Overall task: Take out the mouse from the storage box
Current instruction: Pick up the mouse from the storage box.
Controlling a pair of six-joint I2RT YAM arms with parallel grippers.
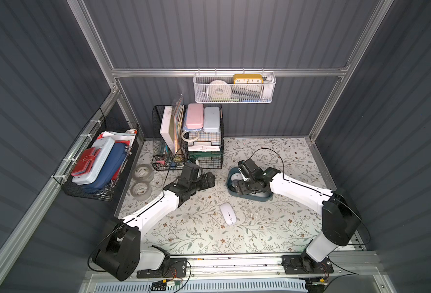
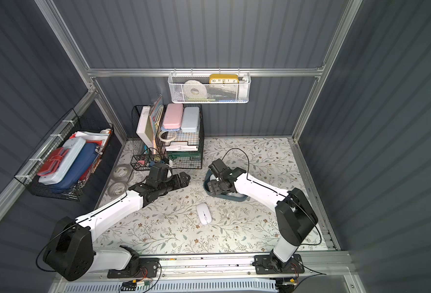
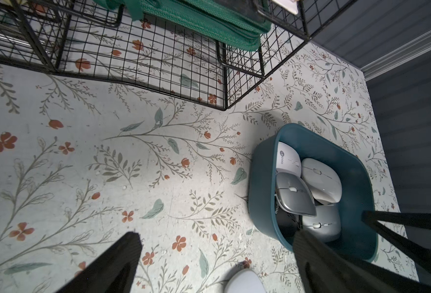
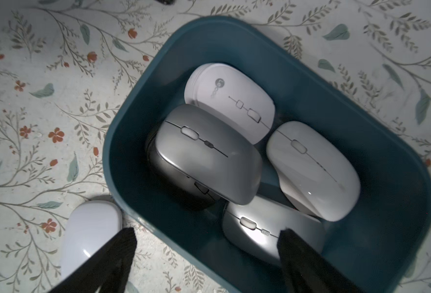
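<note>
In both top views the right gripper [image 1: 238, 189] hangs over the teal storage box [image 1: 263, 199], and one white mouse [image 1: 228, 213] lies outside it. Left wrist view: left gripper [image 3: 217, 236] spread, empty. Right wrist view: jaws spread astride the box wall; the next move probably calls for centring on the silver mouse [image 4: 257, 228] inside.

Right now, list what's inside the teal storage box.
The storage box holds a logo-marked white mouse, a plain white mouse, a lit silver mouse, and a top silver mouse lying over a black mouse, mostly covered. Anything deeper is hidden.
</note>
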